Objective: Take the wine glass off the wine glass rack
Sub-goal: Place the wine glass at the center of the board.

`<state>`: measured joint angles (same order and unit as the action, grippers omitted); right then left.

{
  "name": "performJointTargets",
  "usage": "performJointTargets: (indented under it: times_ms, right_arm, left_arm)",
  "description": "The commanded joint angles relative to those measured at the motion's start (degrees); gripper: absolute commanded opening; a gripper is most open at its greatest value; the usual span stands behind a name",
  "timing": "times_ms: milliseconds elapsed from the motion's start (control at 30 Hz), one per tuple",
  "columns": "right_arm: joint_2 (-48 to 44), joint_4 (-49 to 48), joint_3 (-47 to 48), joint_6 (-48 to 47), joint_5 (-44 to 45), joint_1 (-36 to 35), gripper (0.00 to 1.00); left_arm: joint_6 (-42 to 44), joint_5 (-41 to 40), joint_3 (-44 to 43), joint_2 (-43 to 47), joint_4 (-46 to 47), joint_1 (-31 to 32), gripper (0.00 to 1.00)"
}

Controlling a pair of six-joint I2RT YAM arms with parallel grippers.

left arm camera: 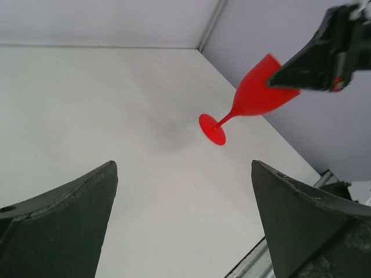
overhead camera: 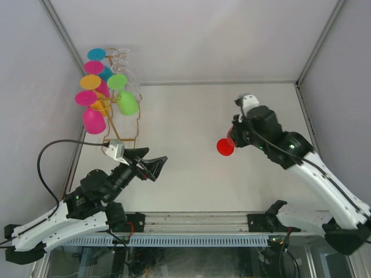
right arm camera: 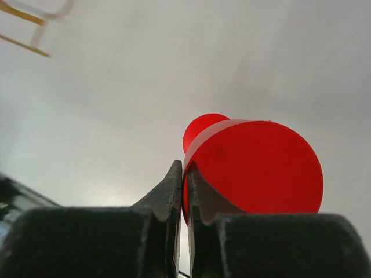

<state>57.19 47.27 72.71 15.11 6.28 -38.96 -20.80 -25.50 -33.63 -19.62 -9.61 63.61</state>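
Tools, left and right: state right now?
Left tool: open, empty.
Right tool: shut on the red plastic stemmed wine glass.

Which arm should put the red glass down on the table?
Right. The right gripper is shut on the rim of the red glass; the left gripper stands open and empty, nearer the rack.

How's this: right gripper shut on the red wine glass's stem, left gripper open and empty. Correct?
No: the right gripper grips the red wine glass by its bowl rim, not the stem, as the left wrist view shows. The left gripper is open and empty.
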Motion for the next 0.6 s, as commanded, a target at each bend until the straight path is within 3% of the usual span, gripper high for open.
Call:
performJointTargets:
  times_ms: [0, 200, 400, 567]
  right_arm:
    - [8.99, -2.09, 1.42, -2.58, 7.59, -0.96, 0.0]
    - [24.4, -6.12, 8.87, -1.37, 8.61, -2.32, 0.0]
    - [32.64, -10.71, 12.54, -2.27, 6.64, -2.94, 0.0]
    - [39.4, -10.62, 16.76, -1.57, 5.96, -2.94, 0.0]
  left_arm:
    - [-10.9, -6.07, -6.12, -2.84, -5.84, -0.13, 1.0]
    - [-12.92, -5.75, -7.95, -2.71, -9.77, -0.07, 1.0]
    - [-14.9, -5.54, -7.78, -0.88, -10.39, -0.14, 1.0]
    - [-10.95, -5.59, -7.68, -0.04, -10.57, -0.13, 1.0]
